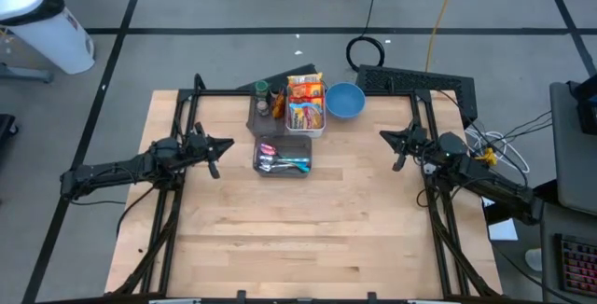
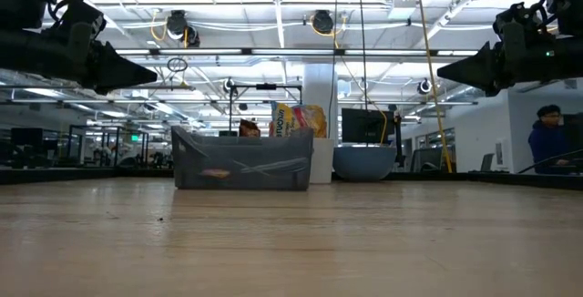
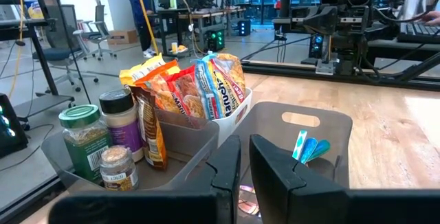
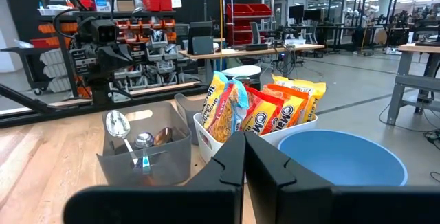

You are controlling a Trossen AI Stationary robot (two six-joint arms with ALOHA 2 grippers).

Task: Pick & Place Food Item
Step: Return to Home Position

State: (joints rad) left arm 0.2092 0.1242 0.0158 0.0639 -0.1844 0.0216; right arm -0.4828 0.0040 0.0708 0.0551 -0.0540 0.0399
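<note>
Left gripper (image 1: pixel 220 152) and right gripper (image 1: pixel 392 142): left fingers slightly open, right fingers pressed together, nothing held, both raised above the wooden table (image 1: pixel 298 239).
The left gripper is near the grey bin (image 1: pixel 283 170) holding spoons (image 1: pixel 280 158); the right gripper is well apart from it, on the opposite side. Behind the grey bin, noodle packs (image 1: pixel 305 97) stand upright in the white bin (image 1: pixel 322 129). Seasoning bottles (image 1: pixel 262 92) stand in the dark bin (image 1: pixel 254 123) beside it. A blue bowl (image 1: pixel 345 100) sits just beside the white bin.
</note>
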